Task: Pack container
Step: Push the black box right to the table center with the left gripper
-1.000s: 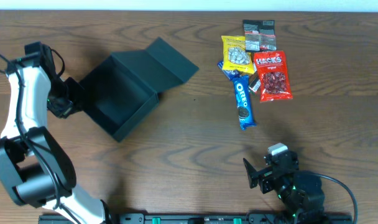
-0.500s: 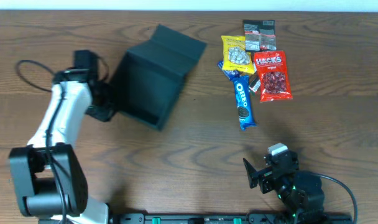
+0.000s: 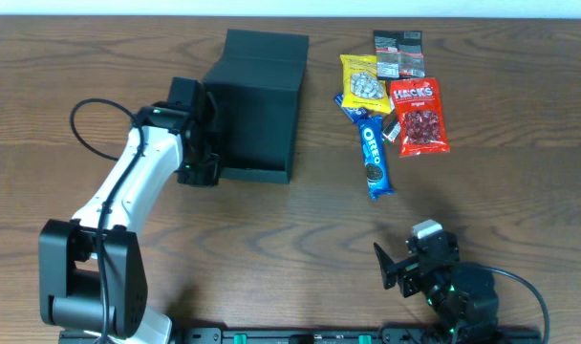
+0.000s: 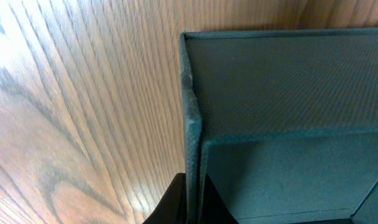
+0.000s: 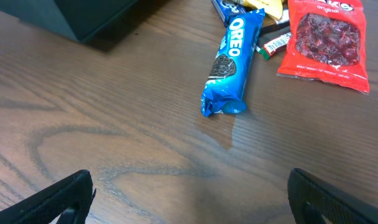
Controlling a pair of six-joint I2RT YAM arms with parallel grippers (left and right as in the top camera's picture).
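On my left wrist feed the container (image 4: 288, 93) runs off the right and bottom edges, and the left tool (image 4: 192, 211) is only a dark sliver at the bottom border. From overhead its tips are buried against the container wall. The right wrist feed crops the right tool (image 5: 195, 199) at both lower corners and clips the red packet (image 5: 326, 37) at the top. Overhead, the small dark packet (image 3: 398, 53) carries print too small for me to read.

The container (image 3: 257, 105) is dark teal, the Oreo packet (image 3: 374, 158) blue.
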